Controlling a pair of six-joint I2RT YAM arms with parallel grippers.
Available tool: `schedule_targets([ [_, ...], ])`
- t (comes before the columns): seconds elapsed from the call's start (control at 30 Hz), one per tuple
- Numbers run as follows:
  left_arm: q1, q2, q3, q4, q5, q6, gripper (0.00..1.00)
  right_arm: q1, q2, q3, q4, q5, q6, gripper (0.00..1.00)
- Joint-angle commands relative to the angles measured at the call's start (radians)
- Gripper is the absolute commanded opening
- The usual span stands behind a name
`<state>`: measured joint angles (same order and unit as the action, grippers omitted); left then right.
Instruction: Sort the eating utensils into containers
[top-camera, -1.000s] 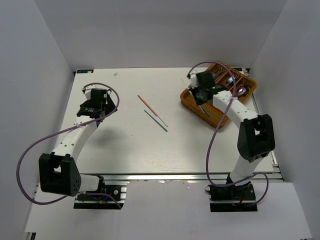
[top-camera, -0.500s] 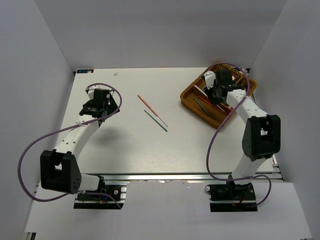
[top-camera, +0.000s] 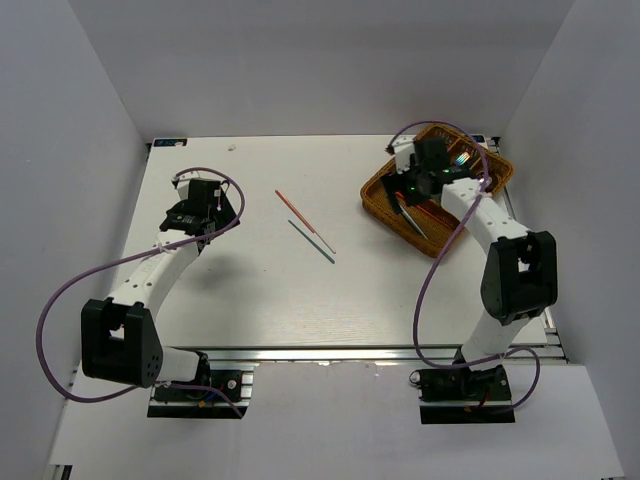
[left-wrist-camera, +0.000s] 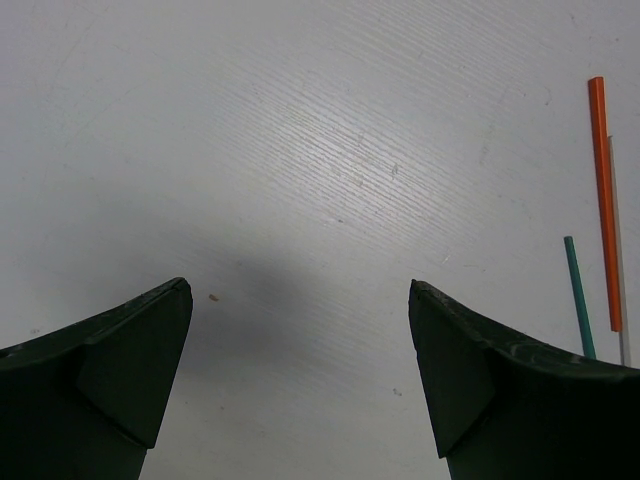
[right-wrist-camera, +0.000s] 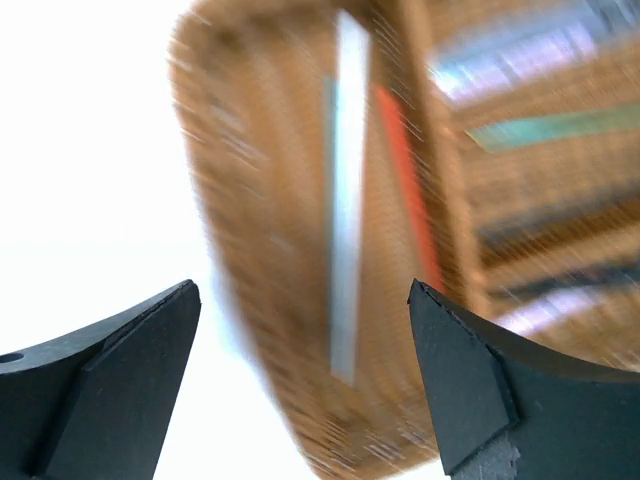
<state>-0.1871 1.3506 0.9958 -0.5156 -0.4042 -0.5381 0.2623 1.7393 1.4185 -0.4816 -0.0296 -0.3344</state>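
The brown wicker tray (top-camera: 378, 196) sits at the far right of the table, with red and green chopsticks (top-camera: 411, 212) and iridescent utensils (top-camera: 461, 157) in its compartments. My right gripper (top-camera: 404, 181) hovers open over the tray's left end, holding nothing. Its wrist view is blurred: woven tray wall (right-wrist-camera: 262, 240), a pale chopstick (right-wrist-camera: 347, 200), a red one (right-wrist-camera: 404, 180), and my right gripper (right-wrist-camera: 302, 288) with its jaws wide apart. On the table lie an orange chopstick (top-camera: 294, 207) and a teal chopstick (top-camera: 311, 241). My left gripper (top-camera: 214, 208) is open and empty, left of them.
In the left wrist view, bare white table lies under my left gripper (left-wrist-camera: 300, 287); the orange chopstick (left-wrist-camera: 603, 200) and the teal chopstick (left-wrist-camera: 578, 297) are at the right edge, beside a thin white stick (left-wrist-camera: 618, 250). Grey walls enclose the table.
My right gripper has gone from shut to wide open over the tray, swinging right and then back toward its left end. The left arm has hardly moved.
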Motion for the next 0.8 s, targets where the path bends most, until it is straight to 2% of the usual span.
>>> schedule_targets([
  [0.0, -0.003, -0.024, 0.001, 0.003, -0.028, 0.009, 0.98, 0.197, -0.05, 0.017, 0.122, -0.052, 0.174, 0.89],
  [0.07, -0.005, -0.024, 0.003, -0.001, -0.036, 0.009, 0.98, 0.277, -0.002, 0.035, 0.13, -0.039, 0.227, 0.89],
  [0.1, -0.005, -0.024, 0.003, -0.004, -0.038, 0.009, 0.98, 0.355, 0.023, 0.048, 0.132, -0.005, 0.253, 0.89],
  [0.13, -0.003, -0.024, 0.004, -0.006, -0.045, 0.007, 0.98, 0.392, 0.079, 0.065, 0.127, 0.067, 0.303, 0.86],
  [0.17, -0.003, -0.025, 0.004, -0.006, -0.045, 0.007, 0.98, 0.422, 0.11, 0.11, 0.115, 0.074, 0.308, 0.84],
  [0.2, -0.003, -0.025, 0.004, -0.008, -0.045, 0.007, 0.98, 0.469, 0.143, 0.138, 0.101, 0.094, 0.323, 0.8],
  [0.23, -0.005, -0.027, 0.004, -0.006, -0.045, 0.009, 0.98, 0.488, 0.202, 0.169, 0.072, 0.088, 0.351, 0.7],
  [0.3, -0.003, -0.025, 0.003, -0.006, -0.044, 0.009, 0.98, 0.518, 0.259, 0.251, 0.052, 0.068, 0.354, 0.61],
  [0.33, -0.003, -0.027, 0.004, -0.006, -0.042, 0.009, 0.98, 0.526, 0.311, 0.278, 0.026, 0.056, 0.341, 0.49],
  [0.5, -0.005, -0.03, 0.003, -0.004, -0.031, 0.017, 0.98, 0.542, 0.437, 0.424, -0.069, 0.083, 0.299, 0.47],
  [0.77, -0.003, -0.022, 0.006, -0.001, -0.019, 0.021, 0.98, 0.543, 0.46, 0.398, -0.061, 0.094, 0.276, 0.44],
])
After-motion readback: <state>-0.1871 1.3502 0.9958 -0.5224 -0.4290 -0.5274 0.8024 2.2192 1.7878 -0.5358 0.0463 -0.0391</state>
